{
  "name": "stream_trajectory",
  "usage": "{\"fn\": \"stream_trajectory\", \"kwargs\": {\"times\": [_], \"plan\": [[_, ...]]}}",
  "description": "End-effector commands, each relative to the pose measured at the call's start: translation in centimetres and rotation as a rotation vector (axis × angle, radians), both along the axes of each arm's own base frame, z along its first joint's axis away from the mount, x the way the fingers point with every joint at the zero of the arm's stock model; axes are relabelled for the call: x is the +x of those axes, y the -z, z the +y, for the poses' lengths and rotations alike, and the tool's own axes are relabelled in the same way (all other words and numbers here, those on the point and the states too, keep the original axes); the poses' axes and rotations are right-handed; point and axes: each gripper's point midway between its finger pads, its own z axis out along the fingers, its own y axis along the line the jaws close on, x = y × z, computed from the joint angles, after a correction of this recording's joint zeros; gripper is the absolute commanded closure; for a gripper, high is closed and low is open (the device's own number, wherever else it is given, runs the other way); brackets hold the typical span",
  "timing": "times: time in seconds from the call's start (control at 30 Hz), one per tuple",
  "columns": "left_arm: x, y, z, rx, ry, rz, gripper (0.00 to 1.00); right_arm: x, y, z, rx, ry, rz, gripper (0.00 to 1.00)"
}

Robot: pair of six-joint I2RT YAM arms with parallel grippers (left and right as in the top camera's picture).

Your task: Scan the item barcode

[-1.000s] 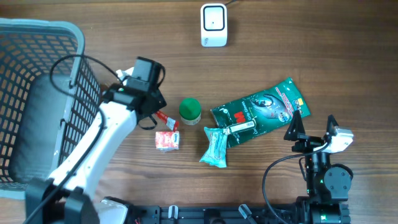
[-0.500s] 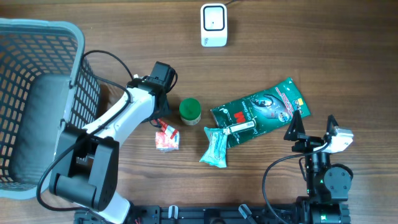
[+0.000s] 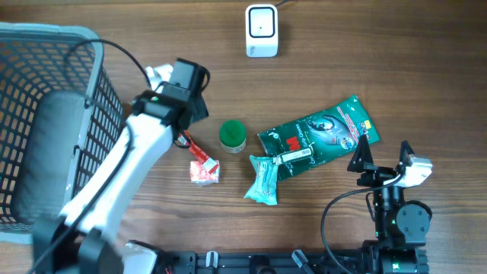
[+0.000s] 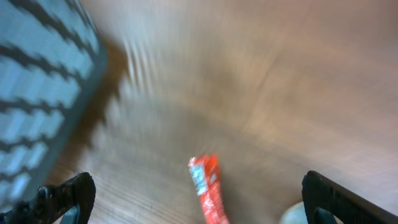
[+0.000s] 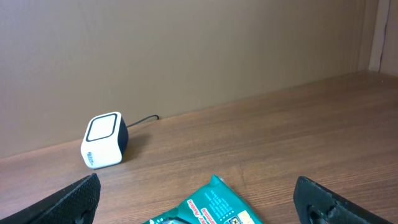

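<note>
Red sachet [image 4: 208,190] lies flat on the table [image 3: 426,68] directly under your left gripper [image 4: 198,179], nearly midway between its fingers, which are spread wide with nothing in them. By the look of it the sachet has just been let go. Leave the sachet where it lies. The white barcode scanner [image 3: 261,30] is well beyond the gripper and off to its right. Your right gripper [image 5: 196,180] is spread wide and empty, with the green 3M pack [image 5: 214,205] just ahead of it. The grey wire basket [image 3: 46,32] sits close on the left gripper's left. A dull grey shape [image 3: 42,152] shows inside, and you cannot tell what it is from here.
</note>
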Motion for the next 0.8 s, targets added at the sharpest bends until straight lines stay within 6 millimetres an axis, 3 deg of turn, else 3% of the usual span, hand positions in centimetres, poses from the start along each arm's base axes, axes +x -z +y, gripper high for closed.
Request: {"fn": "stream_trajectory", "kwargs": {"times": [0.0,0.17,0.27,0.33,0.43,0.53,0.77], "plan": [[1.2,-11.1,1.0,-0.038,-0.051,-0.337,0.0,0.0,-0.2,0.3,-0.017,-0.013,-0.007,0.0],[-0.4,-26.1,3.0,-0.133,-0.101,-0.86,0.0,0.0,-0.2,0.3,-0.017,-0.013,-0.007,0.0],[-2.4,-33.0,4.1,-0.072,-0.057,-1.087,0.0,0.0,-0.2,0.3,-0.017,-0.013,-0.007,0.0],[-3.8,-35.4,5.5,0.013,-0.088,-1.16,0.0,0.0,-0.2,0.3,-0.017,-0.013,-0.007,0.0],[-5.7,-37.3,7.6,0.173,-0.14,-1.184,0.0,0.0,-0.2,0.2,-0.017,-0.013,-0.007,0.0],[-6.4,-37.2,8.8,0.334,-0.146,-1.112,0.0,0.0,-0.2,0.3,-0.017,-0.013,-0.007,0.0],[-7.9,-38.2,9.4,0.322,-0.158,-1.155,0.0,0.0,-0.2,0.3,-0.017,-0.013,-0.007,0.0]]}}
